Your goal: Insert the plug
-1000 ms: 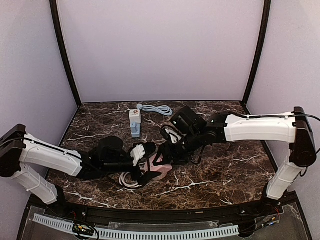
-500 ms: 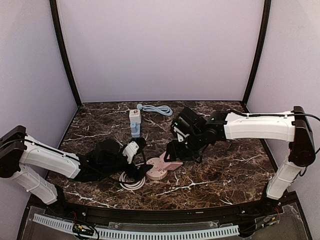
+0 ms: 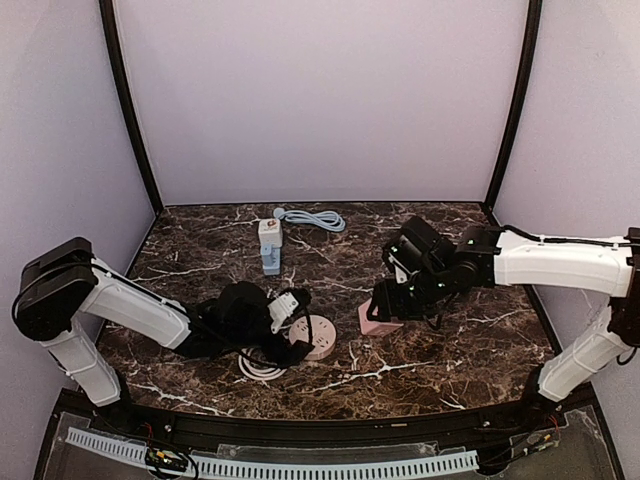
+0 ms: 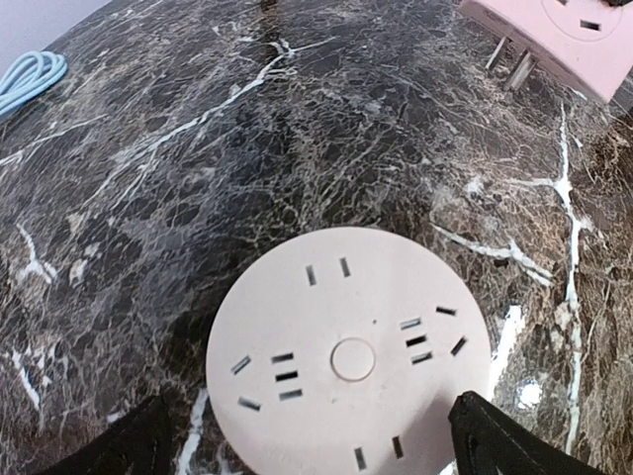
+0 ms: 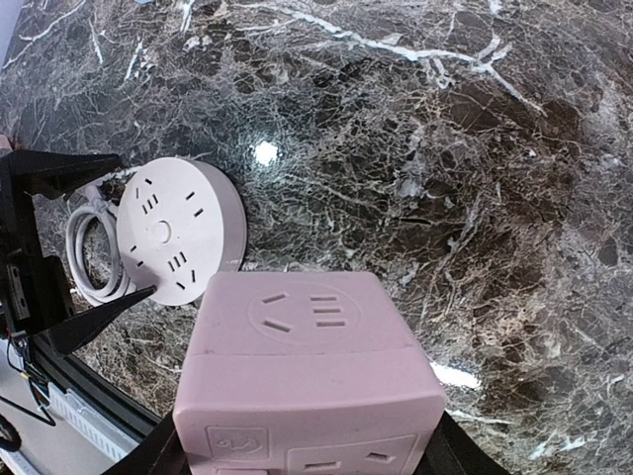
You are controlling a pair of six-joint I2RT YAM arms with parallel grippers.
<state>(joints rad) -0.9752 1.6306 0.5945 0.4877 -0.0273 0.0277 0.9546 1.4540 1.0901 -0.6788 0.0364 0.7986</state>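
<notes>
While left fingers sit spread either side of the round white socket at lower centre, right fingers clamp the pink plug cube right of it, seemingly off the bench.

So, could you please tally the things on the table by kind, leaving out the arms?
round white socket hub, with its coiled white cord: 1
pink cube adapter: 1
white-and-blue adapter: 1
light-blue cable: 1
Total: 4

No legible text, label or number anywhere.
</notes>
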